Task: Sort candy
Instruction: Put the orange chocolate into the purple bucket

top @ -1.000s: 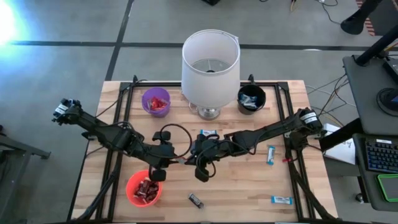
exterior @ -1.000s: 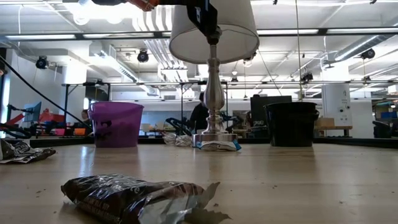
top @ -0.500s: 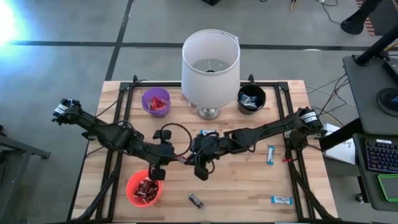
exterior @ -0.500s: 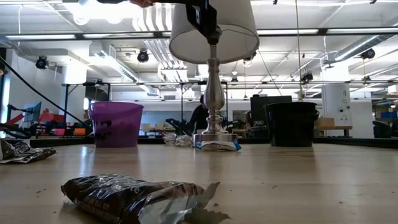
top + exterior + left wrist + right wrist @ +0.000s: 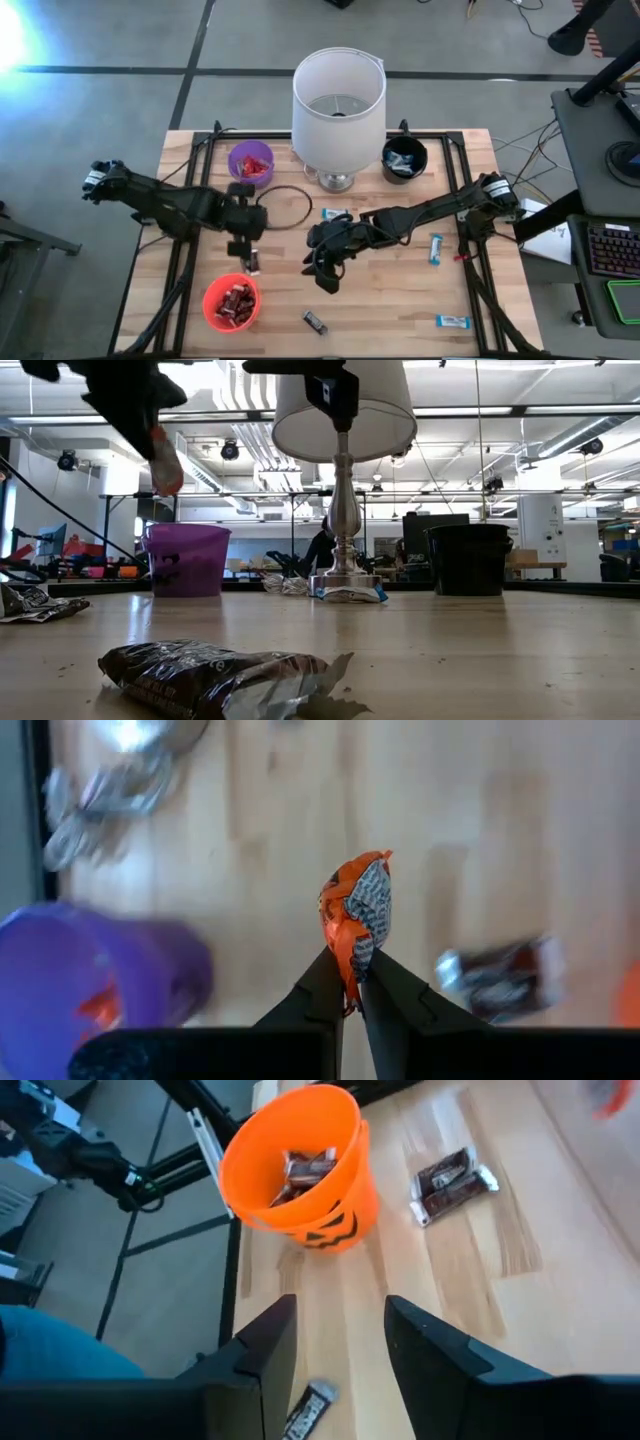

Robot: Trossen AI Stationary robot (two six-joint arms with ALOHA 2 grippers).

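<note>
Above the table, near the purple cup (image 5: 250,163), the left gripper (image 5: 352,982) is closed on an orange candy (image 5: 357,916) by its end only; it may slip out. The right gripper (image 5: 335,1335) hangs open, empty.

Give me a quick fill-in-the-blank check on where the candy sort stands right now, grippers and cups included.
1. The left gripper is shut on a candy in a ____ wrapper.
2. The right gripper holds nothing; its fingers are ____.
3. The orange cup holds candy in ____ wrappers.
4. The lamp stands between the purple cup and the ____ cup.

Missing words: orange-red; open; dark brown; black
</note>
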